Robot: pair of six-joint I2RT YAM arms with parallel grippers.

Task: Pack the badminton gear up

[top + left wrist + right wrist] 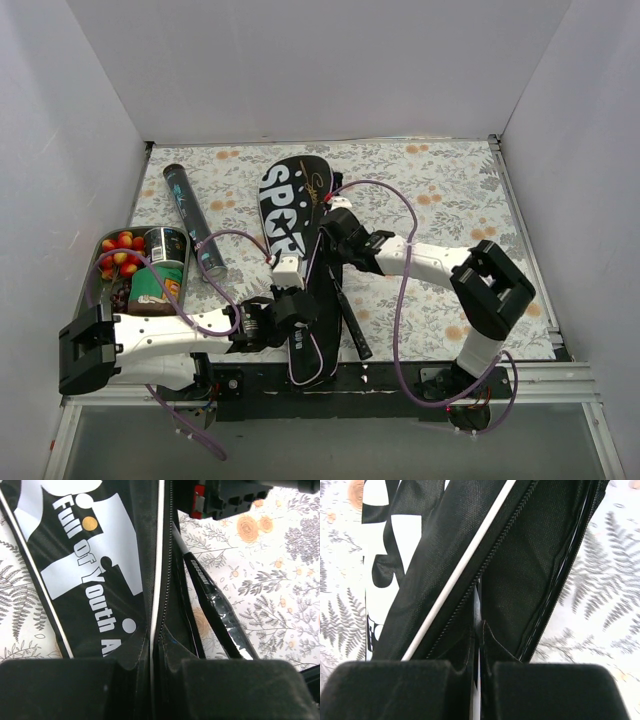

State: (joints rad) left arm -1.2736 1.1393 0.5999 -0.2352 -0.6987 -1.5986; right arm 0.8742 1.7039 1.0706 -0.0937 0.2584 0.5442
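Where the long black racket bag (pixel 290 205) lies lengthwise down the middle of the floral tablecloth (pixel 450 190), with its white lettering at the far end, we see both arms reaching in over it. The left gripper (pixel 298 305) sits over the near half of the bag. In its wrist view the left gripper (pixel 152 662) has its jaws pressed together on a fold of the bag (pixel 100 580) by the white piping and zipper, the fabric puckering between the dark pads (pixel 60 690). The right gripper (pixel 335 235) comes in farther along the same bag, at its right edge. Seen close, it (pixel 479 662) is likewise pinched tight on a racket's thin shaft beside the zipper, with only a sliver showing between its pads (pixel 395 690). A racket's black handle (pixel 348 318) pokes out along the bag's right side toward the near end, and the left wrist view shows it (pixel 210 587) slanting away from the open seam. The dark shuttle tube (pixel 194 221) lies left of the bag, well apart from it.
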